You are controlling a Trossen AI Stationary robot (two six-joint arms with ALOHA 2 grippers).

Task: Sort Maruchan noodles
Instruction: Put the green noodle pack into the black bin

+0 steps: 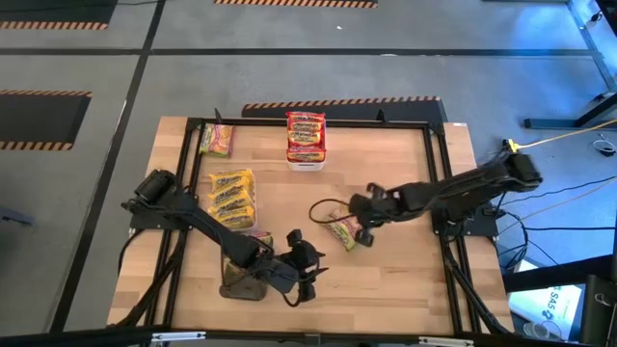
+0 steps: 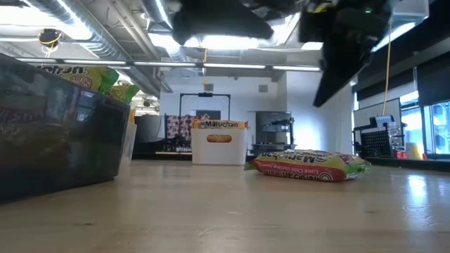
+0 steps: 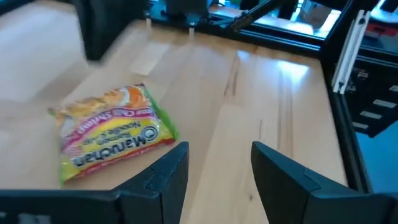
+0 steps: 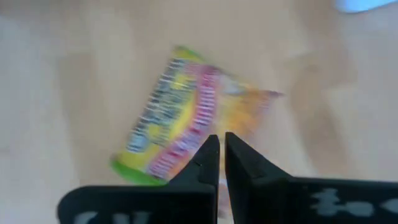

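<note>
One Maruchan noodles packet (image 1: 342, 232), yellow with green and pink bands, lies flat on the wooden table right of the middle; it also shows in the low view (image 2: 309, 165) and both wrist views (image 3: 112, 134) (image 4: 186, 118). My right gripper (image 1: 363, 229) (image 4: 222, 140) hangs shut just above that packet's right end, clear of it. My left gripper (image 1: 310, 273) (image 3: 221, 155) stands open near the table's near edge, pointing toward the packet, with nothing between its fingers.
A white bin (image 1: 306, 164) with red-banded packets stands at the far middle. A pile of yellow packets (image 1: 231, 198) lies at the left, and a green-pink packet (image 1: 217, 140) at the far left. A dark bin (image 1: 239, 284) sits near my left arm. A black frame (image 1: 434, 173) edges the table.
</note>
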